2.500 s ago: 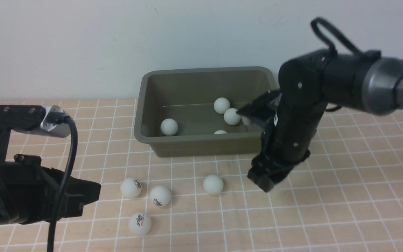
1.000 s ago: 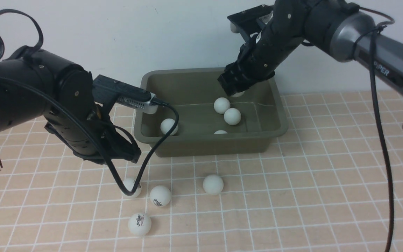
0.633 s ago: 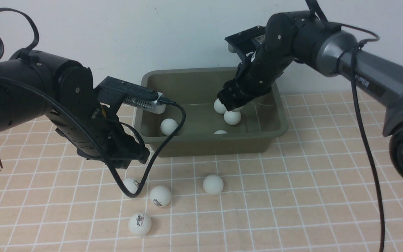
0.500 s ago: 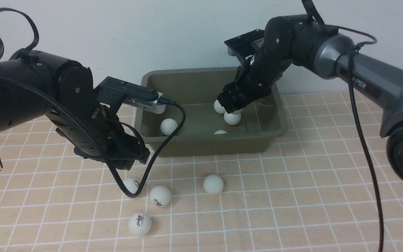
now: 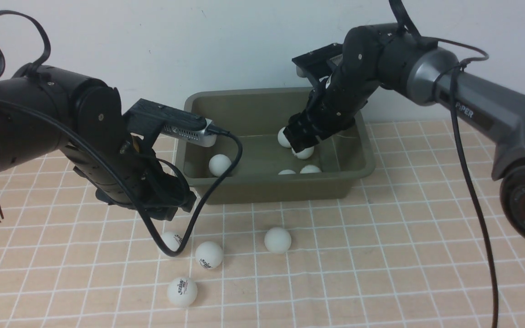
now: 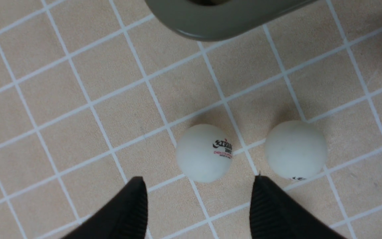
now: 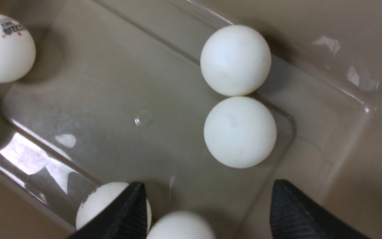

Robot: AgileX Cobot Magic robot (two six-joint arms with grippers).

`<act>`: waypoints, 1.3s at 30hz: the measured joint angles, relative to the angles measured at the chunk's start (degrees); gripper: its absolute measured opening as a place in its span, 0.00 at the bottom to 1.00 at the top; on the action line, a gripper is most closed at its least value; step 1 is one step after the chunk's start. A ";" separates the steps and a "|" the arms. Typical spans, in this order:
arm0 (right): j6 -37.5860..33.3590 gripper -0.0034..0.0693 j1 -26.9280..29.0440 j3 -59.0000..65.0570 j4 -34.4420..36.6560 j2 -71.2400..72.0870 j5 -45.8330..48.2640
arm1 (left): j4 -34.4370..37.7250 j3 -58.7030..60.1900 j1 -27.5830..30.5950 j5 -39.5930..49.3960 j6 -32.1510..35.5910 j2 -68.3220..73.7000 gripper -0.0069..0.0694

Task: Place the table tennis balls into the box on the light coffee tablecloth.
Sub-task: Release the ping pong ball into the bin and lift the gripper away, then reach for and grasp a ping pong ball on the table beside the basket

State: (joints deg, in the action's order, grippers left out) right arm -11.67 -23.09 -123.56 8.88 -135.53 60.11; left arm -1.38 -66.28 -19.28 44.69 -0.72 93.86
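Observation:
The olive-green box (image 5: 262, 189) stands on the light coffee tablecloth (image 5: 404, 255) and holds several white table tennis balls, among them one by its left wall (image 5: 220, 165) and one by its front wall (image 5: 310, 169). My right gripper (image 5: 300, 136) hangs open inside the box (image 7: 360, 66), over two touching balls (image 7: 240, 132); its jaws (image 7: 207, 186) hold nothing. Several more balls lie on the cloth in front of the box (image 5: 277, 240). My left gripper (image 5: 173, 207) is open (image 6: 199, 179) just above a logo-printed ball (image 6: 204, 153), with a second ball (image 6: 295, 149) beside it.
A white wall rises right behind the box. The left arm's black cable (image 5: 189, 223) loops down over the leftmost ball on the cloth (image 5: 170, 240). The box's front left corner (image 6: 224, 20) lies close to the left gripper.
The right gripper came down into the box and opened; one more ball now lies by the box's front wall. The left gripper opened and edged toward the balls on the cloth.

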 joint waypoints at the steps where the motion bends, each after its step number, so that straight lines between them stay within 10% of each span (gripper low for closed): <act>1: 0.00 0.68 0.00 0.00 0.00 0.00 -0.02 | 0.00 0.00 0.00 -0.43 0.00 0.03 0.54; 14: 0.00 0.69 4.07 0.05 -7.48 14.73 8.68 | 0.06 0.00 0.00 -2.88 0.00 9.02 0.54; 27: -1.08 0.69 18.57 -0.31 0.64 40.44 12.77 | -0.17 -0.04 0.00 -4.74 0.40 13.11 0.54; 39: -1.64 0.69 19.98 -0.30 1.09 54.44 13.53 | -0.85 -0.34 0.00 -4.62 0.40 14.75 0.50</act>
State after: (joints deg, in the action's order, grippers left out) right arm -13.31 -3.11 -123.86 9.97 -81.09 73.64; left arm -2.23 -66.62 -19.28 40.06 -0.32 108.62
